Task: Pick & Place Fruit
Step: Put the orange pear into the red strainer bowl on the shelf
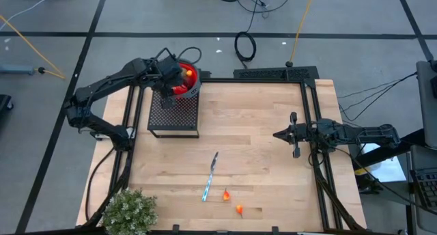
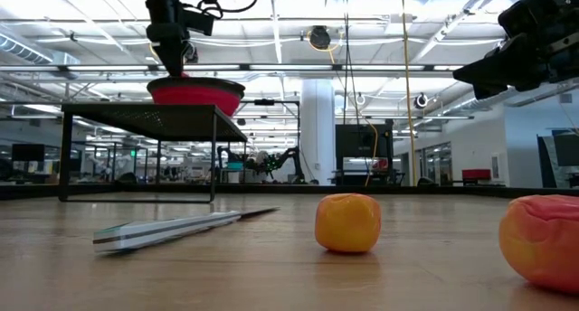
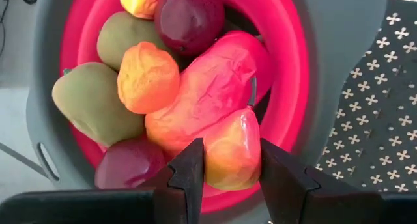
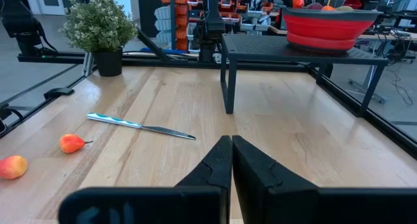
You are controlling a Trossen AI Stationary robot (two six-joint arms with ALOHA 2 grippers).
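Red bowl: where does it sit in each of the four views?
High view: red bowl on the black stand, upper left, left gripper above.
Low view: upper left, on the stand.
Left wrist view: fills the frame, fruit inside.
Right wrist view: upper right.
Shared landmark: the stand.

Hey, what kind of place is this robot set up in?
Probably a robotics lab or workshop: a big open hall with ceiling lights, parts shelves behind the wooden table, and cables on the floor.
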